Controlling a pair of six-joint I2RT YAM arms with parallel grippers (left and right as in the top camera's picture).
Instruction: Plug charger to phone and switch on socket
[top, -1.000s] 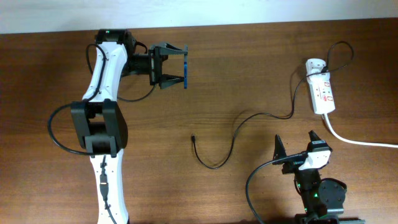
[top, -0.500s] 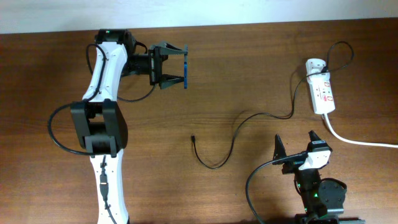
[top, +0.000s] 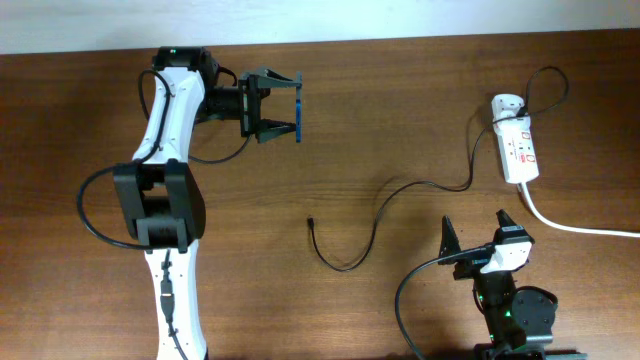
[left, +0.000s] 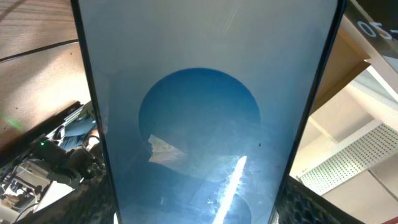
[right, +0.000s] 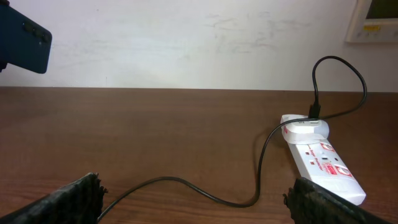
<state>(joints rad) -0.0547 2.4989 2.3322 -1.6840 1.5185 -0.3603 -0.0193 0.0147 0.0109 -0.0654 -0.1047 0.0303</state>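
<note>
Fingers (top: 272, 76) of the left end effector (top: 270, 103) pinch the black-edged, blue-screened smartphone (top: 299, 112) on edge above the wooden counter (top: 420, 90), presumably offering its port to the thin black charger cable (top: 375, 225) lying mid-counter, while the right end effector (top: 477, 228) gapes empty.

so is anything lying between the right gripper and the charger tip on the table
Nothing visible does. Between the right gripper and the charger tip there is only bare table, crossed by the charger's own cable loop.
</note>
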